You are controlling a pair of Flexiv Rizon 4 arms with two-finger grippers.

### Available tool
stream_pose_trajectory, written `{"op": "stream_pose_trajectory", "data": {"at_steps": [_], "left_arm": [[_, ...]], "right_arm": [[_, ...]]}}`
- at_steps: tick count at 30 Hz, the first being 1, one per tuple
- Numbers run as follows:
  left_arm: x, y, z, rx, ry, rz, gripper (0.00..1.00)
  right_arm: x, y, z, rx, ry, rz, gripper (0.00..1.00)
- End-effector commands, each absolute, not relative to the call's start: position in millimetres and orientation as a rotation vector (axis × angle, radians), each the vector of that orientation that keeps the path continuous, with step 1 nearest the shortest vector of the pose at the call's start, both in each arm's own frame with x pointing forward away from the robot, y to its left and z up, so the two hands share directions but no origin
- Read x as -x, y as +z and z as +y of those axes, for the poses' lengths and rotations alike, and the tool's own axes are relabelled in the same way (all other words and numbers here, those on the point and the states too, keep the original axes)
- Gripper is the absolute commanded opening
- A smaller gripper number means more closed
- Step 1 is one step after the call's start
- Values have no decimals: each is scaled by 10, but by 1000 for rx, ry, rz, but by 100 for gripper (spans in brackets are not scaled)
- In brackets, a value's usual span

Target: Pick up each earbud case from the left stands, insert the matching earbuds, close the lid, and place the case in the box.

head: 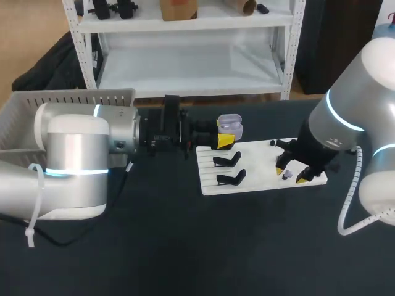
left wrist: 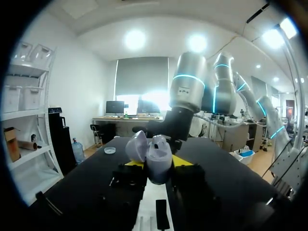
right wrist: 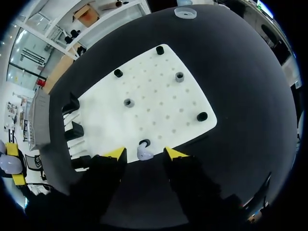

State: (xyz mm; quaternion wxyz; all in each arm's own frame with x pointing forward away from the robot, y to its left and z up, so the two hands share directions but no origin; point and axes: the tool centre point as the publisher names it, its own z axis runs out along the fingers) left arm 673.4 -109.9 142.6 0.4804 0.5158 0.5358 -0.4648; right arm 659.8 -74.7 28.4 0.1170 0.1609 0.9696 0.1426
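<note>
A lavender earbud case with its lid up is held above the table, just behind the white board. My left gripper is shut on its lower half. In the left wrist view the case sits between that gripper's yellow tips. My right gripper hangs over the board's right part, open. A small lavender earbud stands on the board between its yellow fingertips, touching neither; my right gripper straddles it. The same earbud shows in the head view.
Three black stands occupy the board's left part. Several small black and grey pegs dot its right part. A grey slatted box stands at the table's back left. A small round dish lies far beyond the board.
</note>
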Motion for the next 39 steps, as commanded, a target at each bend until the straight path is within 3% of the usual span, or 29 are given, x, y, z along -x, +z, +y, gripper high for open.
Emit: {"op": "stream_pose_trajectory", "data": {"at_steps": [1,25,35,39], "left_arm": [[-6727,1422,-1104,-1254,-1131,1306,0],[-6727,1422,-1104,-1254,-1131,1306,0],[-6727,1422,-1104,-1254,-1131,1306,0],[-6727,1422,-1104,-1254,-1131,1306,0]], "right_arm": [[-6596,283,-740,-438,423,2868,49],[-6565,247,-719,-322,419,2913,35],[-6582,206,-700,-303,415,2929,36],[-6596,206,-690,-298,413,2930,31]]}}
